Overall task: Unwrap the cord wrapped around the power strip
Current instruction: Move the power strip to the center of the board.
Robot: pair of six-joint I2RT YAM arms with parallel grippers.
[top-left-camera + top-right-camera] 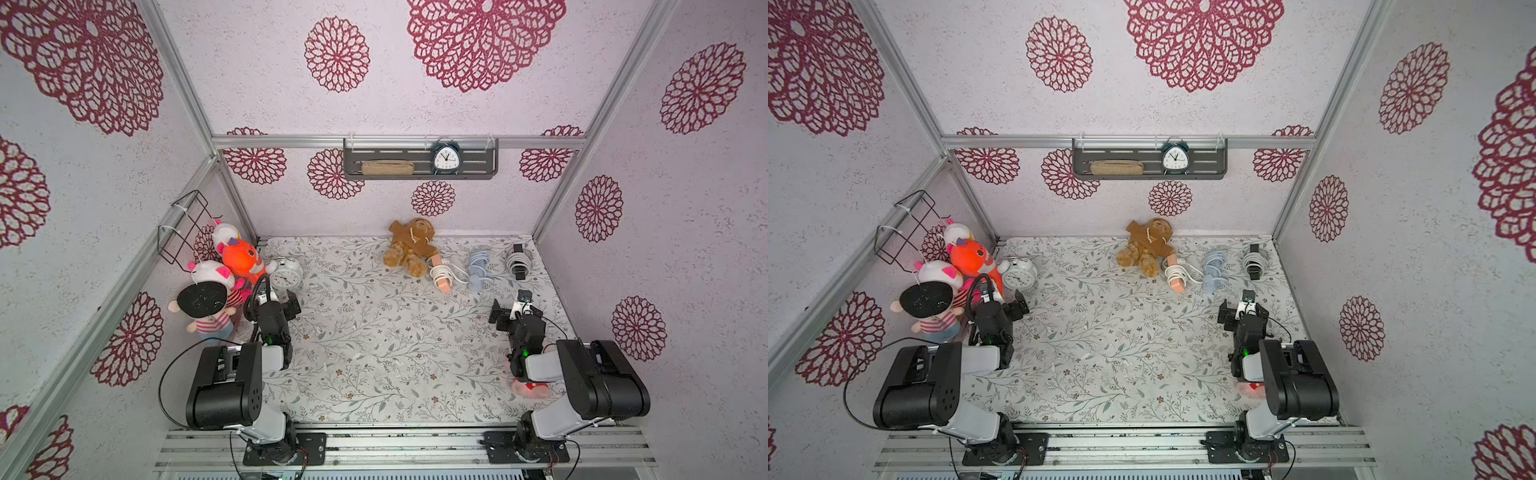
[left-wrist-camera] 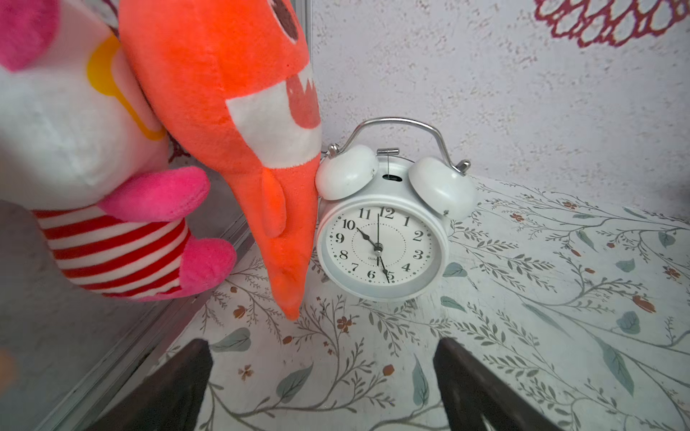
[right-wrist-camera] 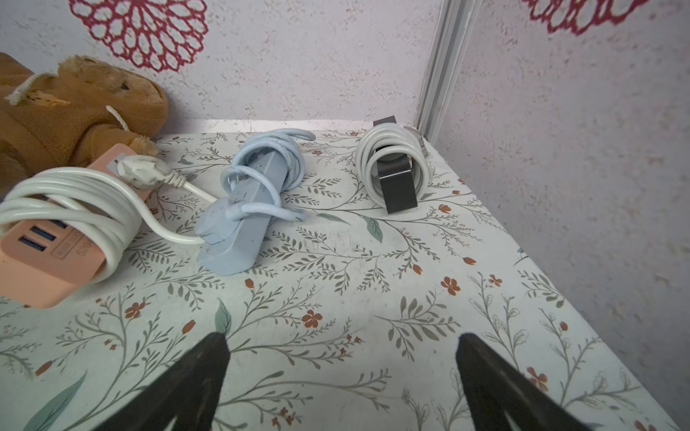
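Three power strips lie in a row at the back right of the table, each with its cord wound around it. The pink power strip (image 3: 41,268) (image 1: 444,284) carries a white cord (image 3: 74,201) whose plug rests on top. The blue power strip (image 3: 242,209) (image 1: 478,266) has a blue cord. The black power strip (image 3: 397,183) (image 1: 517,259) has white coils. My right gripper (image 3: 341,336) (image 1: 511,305) is open and empty, a little in front of the blue and black strips. Far left, my left gripper (image 2: 323,343) (image 1: 277,297) is open and empty.
A brown plush bear (image 1: 409,249) leans on the pink strip's far end. A white alarm clock (image 2: 381,246) and plush toys (image 1: 239,257) crowd the left corner by the left gripper. A wall shelf (image 1: 419,176) and wire basket (image 1: 185,226) hang above. A red plush (image 1: 530,388) lies under the right arm.
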